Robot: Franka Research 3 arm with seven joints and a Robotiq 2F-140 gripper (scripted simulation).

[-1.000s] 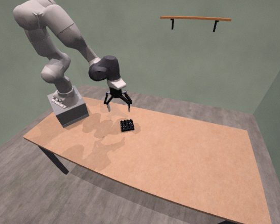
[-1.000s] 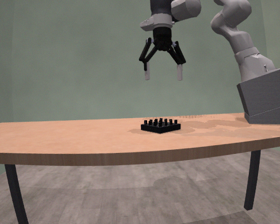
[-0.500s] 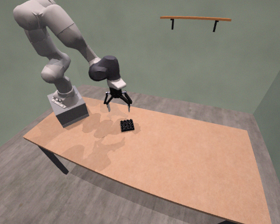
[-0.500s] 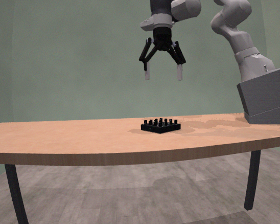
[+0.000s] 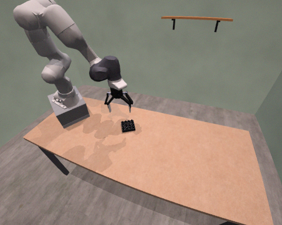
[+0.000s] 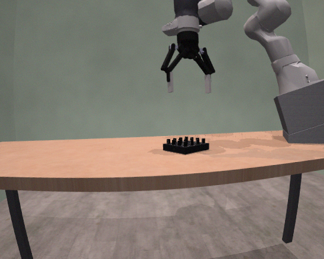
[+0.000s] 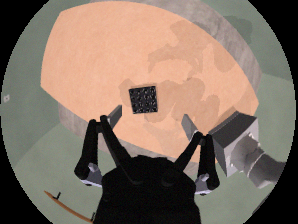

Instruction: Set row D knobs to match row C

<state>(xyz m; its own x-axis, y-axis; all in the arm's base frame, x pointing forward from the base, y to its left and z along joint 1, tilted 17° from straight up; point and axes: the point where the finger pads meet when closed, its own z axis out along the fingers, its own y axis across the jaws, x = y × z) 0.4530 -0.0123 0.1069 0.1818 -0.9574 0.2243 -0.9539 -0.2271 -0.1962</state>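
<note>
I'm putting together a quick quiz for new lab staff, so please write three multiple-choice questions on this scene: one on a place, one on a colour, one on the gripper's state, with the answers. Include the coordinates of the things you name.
1. Where is the knob box?
A) On the floor
B) On the table
C) On the wall shelf

2. What colour is the knob box's body?
A) Black
B) White
C) Orange

3. How does the gripper stand?
A) Shut on a knob
B) Shut on nothing
C) Open, above the table

Answers:
1. B: the knob box (image 5: 128,126) (image 6: 185,148) (image 7: 143,100) rests on the table (image 5: 183,159) (image 6: 78,159) (image 7: 90,50).
2. A: its body looks black in all three views.
3. C: the gripper (image 5: 120,109) (image 6: 189,84) (image 7: 152,114) has its fingers spread wide, with nothing between them, and the exterior view shows them well above the box.
</note>
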